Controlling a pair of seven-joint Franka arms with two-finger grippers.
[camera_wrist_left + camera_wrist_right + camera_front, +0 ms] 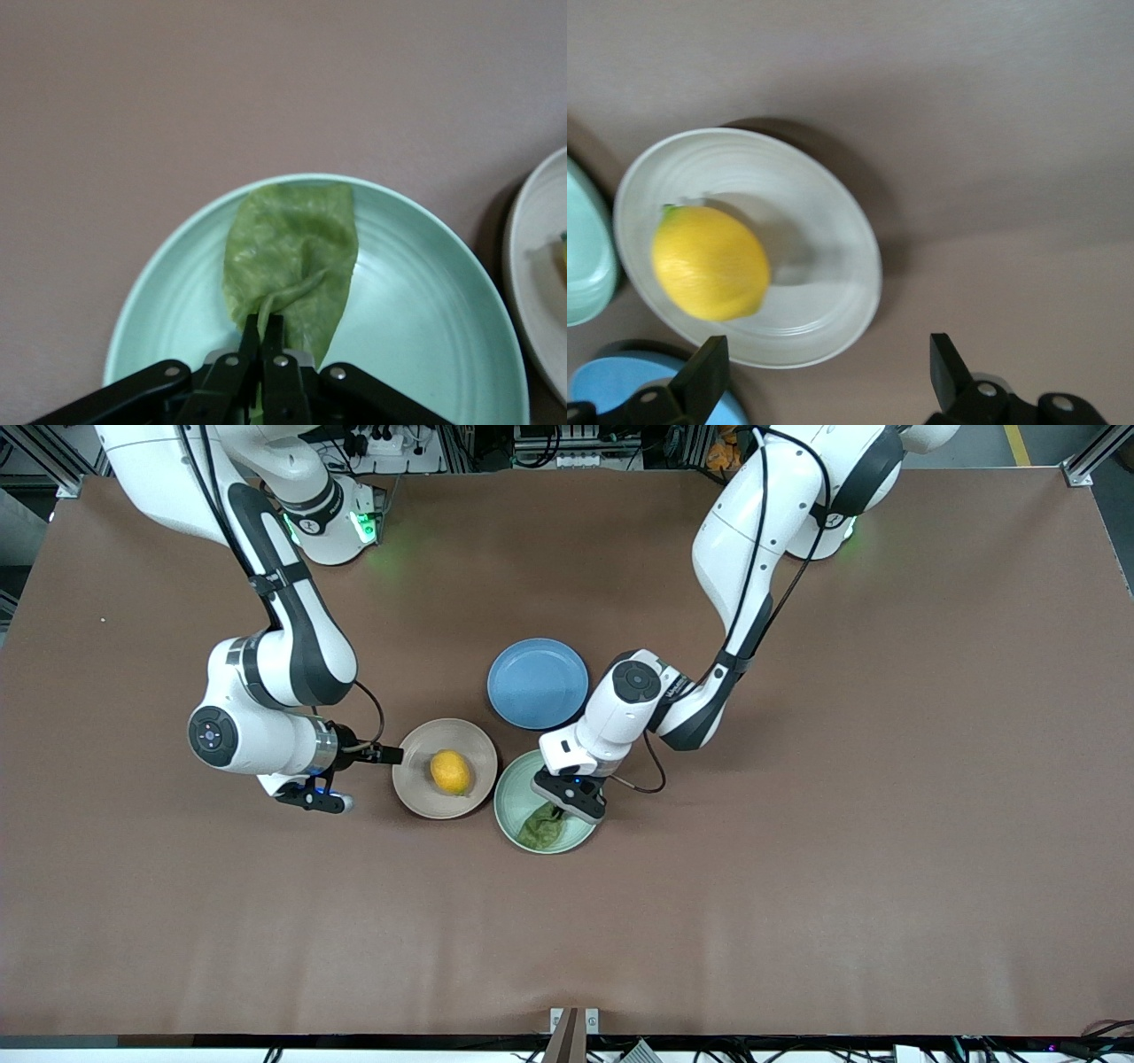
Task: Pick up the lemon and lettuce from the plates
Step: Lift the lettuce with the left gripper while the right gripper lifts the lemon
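Note:
The lemon lies on the beige-pink plate; both show in the right wrist view, the lemon on the plate. My right gripper is open and empty, raised near that plate's rim toward the right arm's end. The lettuce lies on the mint green plate. My left gripper is down in that plate, shut on the leaf's stem end. The rest of the lettuce lies flat on the plate.
A blue plate sits farther from the front camera, close to both other plates. The two task plates almost touch. The brown table is bare elsewhere.

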